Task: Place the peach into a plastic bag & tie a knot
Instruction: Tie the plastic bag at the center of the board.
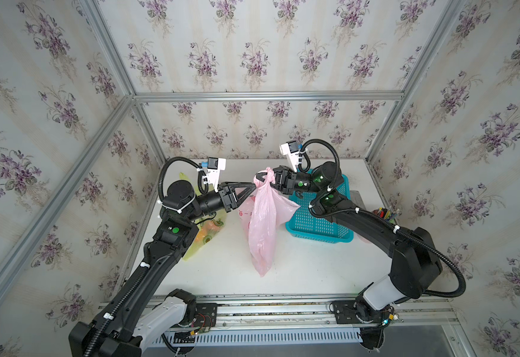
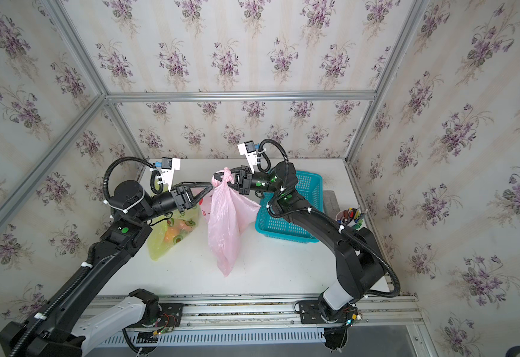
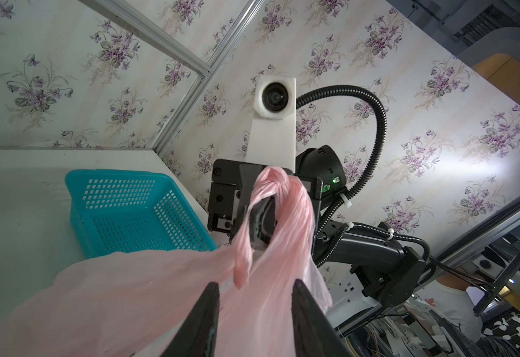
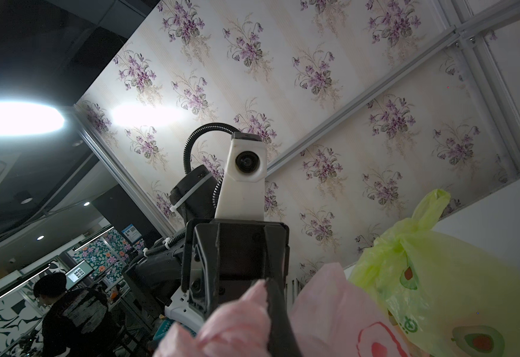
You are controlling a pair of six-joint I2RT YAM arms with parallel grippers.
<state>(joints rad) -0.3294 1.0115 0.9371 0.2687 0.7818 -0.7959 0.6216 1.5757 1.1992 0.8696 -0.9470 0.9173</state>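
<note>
A pink plastic bag [image 1: 263, 228] [image 2: 224, 228] hangs above the white table, and its twisted top forms a loop [image 1: 269, 174] [image 3: 271, 179]. My right gripper [image 1: 263, 177] [image 2: 220, 176] is shut on the twisted handles, which wrap round its fingers [image 3: 260, 216]. My left gripper [image 1: 253, 185] [image 3: 255, 282] is open, its tips at the bag's neck from the left. A loose pink tail [image 3: 241, 272] dangles just beyond the tips. The peach is hidden; I cannot see inside the pink bag.
A teal mesh basket [image 1: 320, 222] [image 3: 122, 210] sits under the right arm. A yellow-green bag [image 2: 172, 235] [image 4: 453, 278] holding fruit lies under the left arm. A cup of pens [image 2: 351, 216] stands at the right edge. Aluminium frame posts ring the table.
</note>
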